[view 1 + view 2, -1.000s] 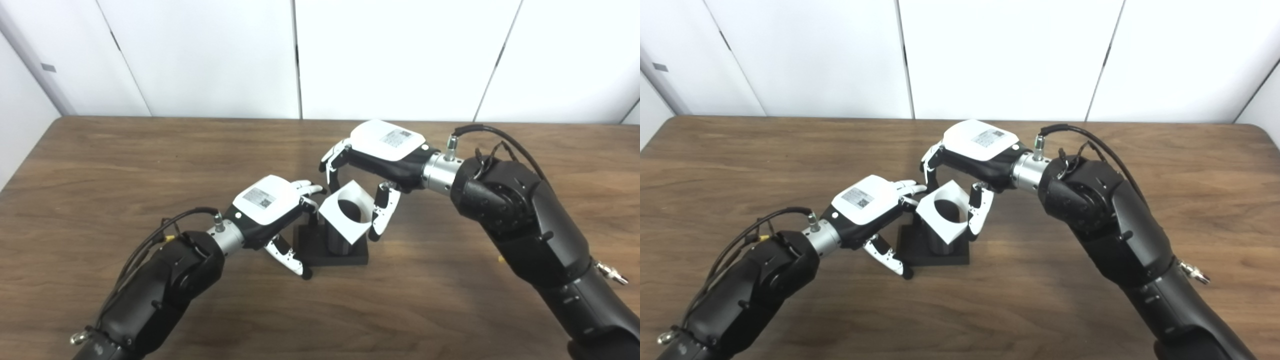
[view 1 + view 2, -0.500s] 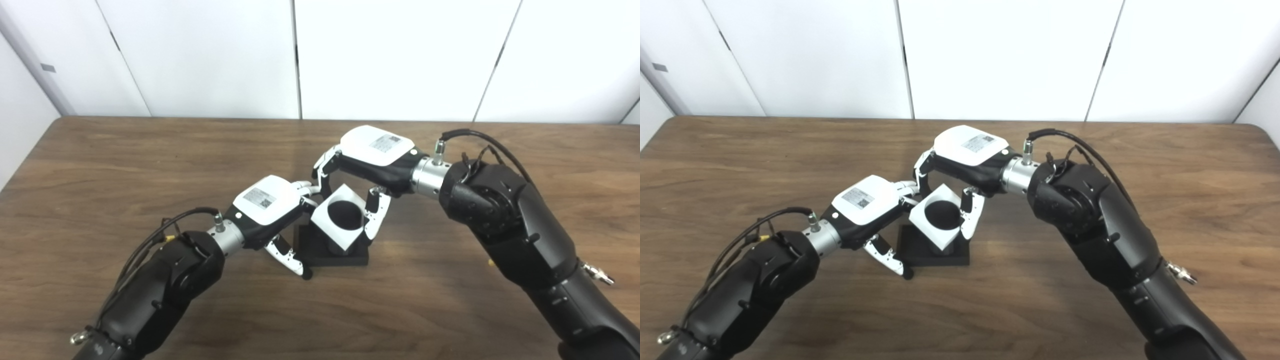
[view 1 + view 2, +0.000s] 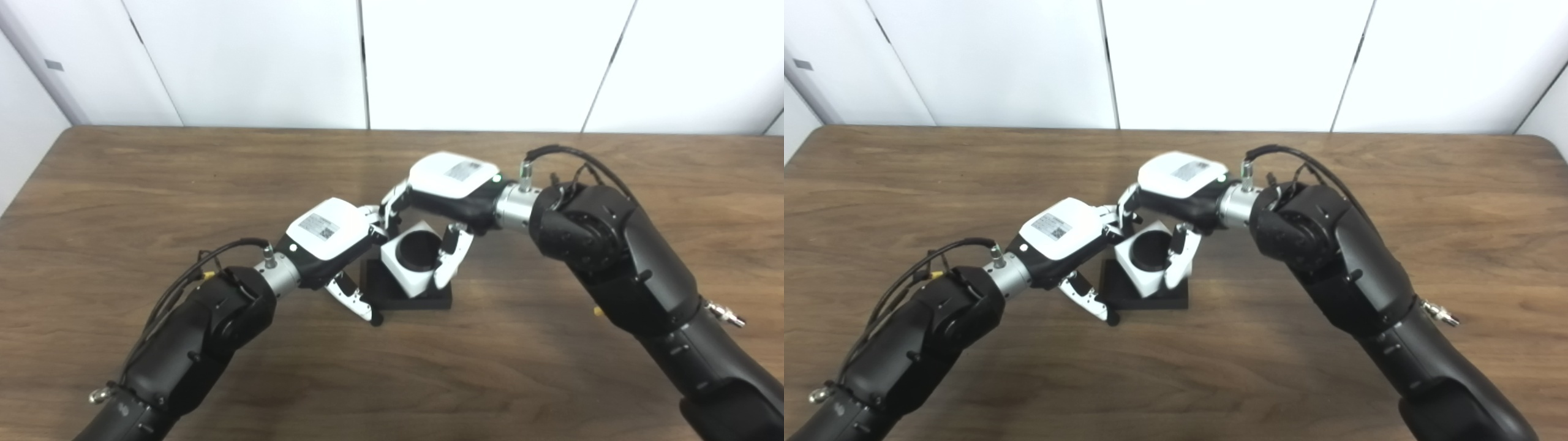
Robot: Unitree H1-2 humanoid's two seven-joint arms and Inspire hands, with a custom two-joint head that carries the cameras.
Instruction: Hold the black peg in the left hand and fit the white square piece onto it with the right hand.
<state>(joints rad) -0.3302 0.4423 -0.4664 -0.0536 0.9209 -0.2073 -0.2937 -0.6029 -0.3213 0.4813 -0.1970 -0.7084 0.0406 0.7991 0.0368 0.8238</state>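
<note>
Right robot hand (image 3: 442, 195), pinching white square plastic piece (image 3: 414, 263), has lowered it over black peg (image 3: 418, 248); left robot hand (image 3: 331, 236) grips peg's base at 9 o'clock; nearly seated.

2 head cameras set side by side look forward and down from above the wooden table (image 3: 122, 184), toward the white wall panels (image 3: 1225, 61). Both views share the tabletop and both arms entering from the bottom edge, offset slightly sideways.
</note>
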